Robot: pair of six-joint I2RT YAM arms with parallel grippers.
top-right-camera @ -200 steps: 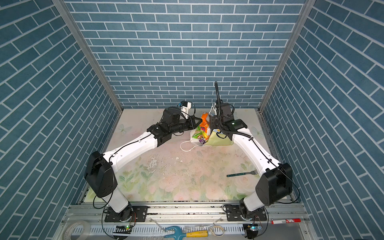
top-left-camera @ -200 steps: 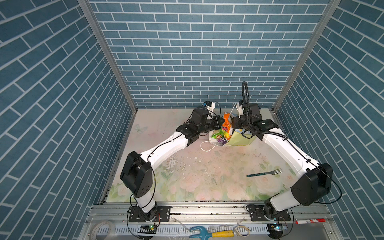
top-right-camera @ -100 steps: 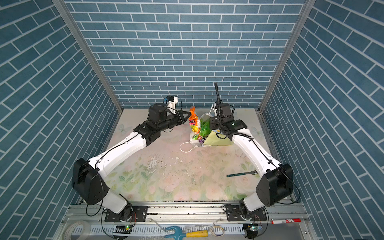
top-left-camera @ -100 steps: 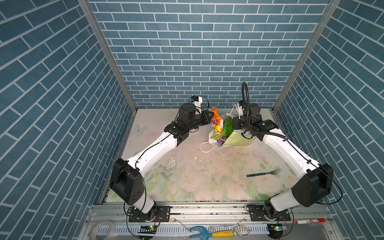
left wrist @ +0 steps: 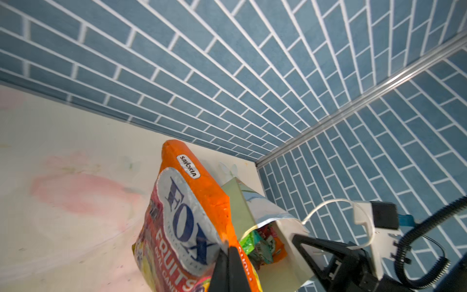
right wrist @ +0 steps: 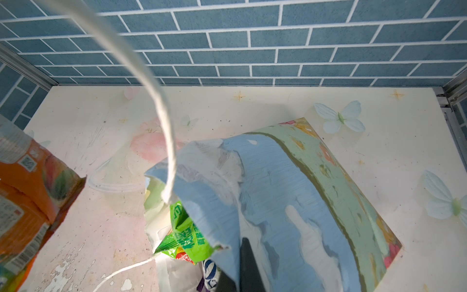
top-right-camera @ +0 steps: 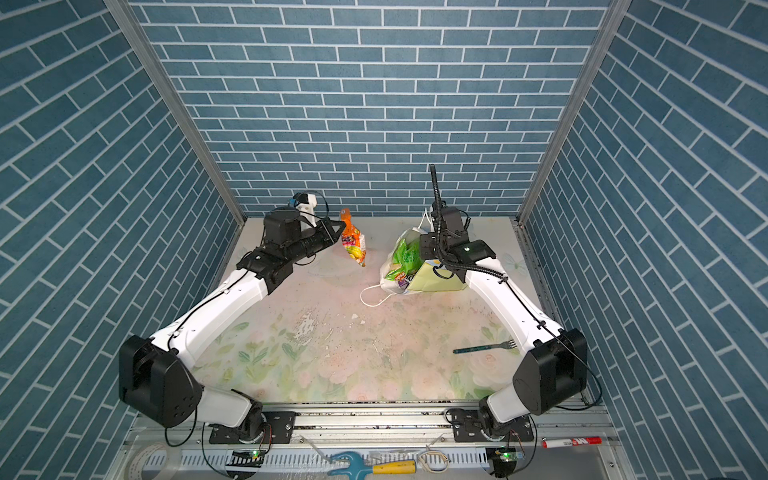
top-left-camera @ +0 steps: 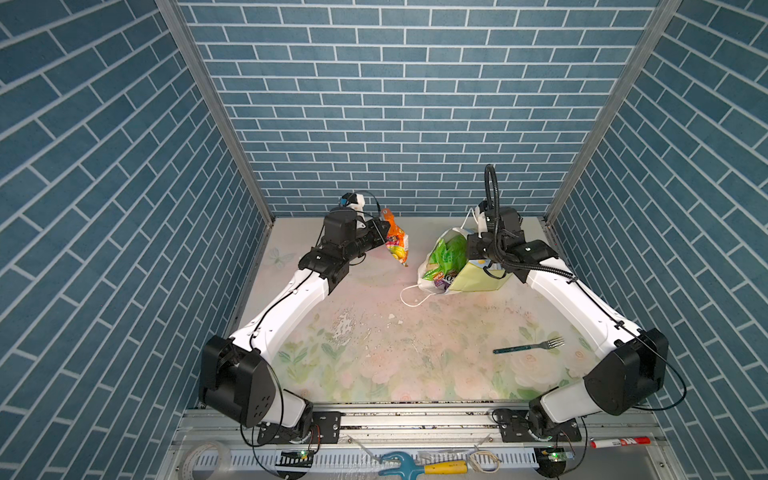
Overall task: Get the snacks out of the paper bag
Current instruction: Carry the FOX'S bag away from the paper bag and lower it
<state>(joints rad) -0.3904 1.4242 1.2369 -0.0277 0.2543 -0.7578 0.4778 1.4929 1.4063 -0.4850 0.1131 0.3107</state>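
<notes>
Carried out toward 9 o'clock since the earlier frame, the orange packet (top-left-camera: pixel 397 246), clamped in the left hand (top-left-camera: pixel 381 233) above the surface (top-left-camera: pixel 415 365) at 12 o'clock, should be laid down before release; the paper bag (top-left-camera: pixel 478 280) at 1 o'clock is pinched by the right hand (top-left-camera: pixel 473 249).

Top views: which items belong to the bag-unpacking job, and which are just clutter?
Job:
- paper bag, pinched by right gripper
- orange Fox packet, hanging from left gripper
- green chip bag, in the bag's mouth

Lying about:
- fork
- marker
- tape roll
- teal-and-yellow tool
</notes>
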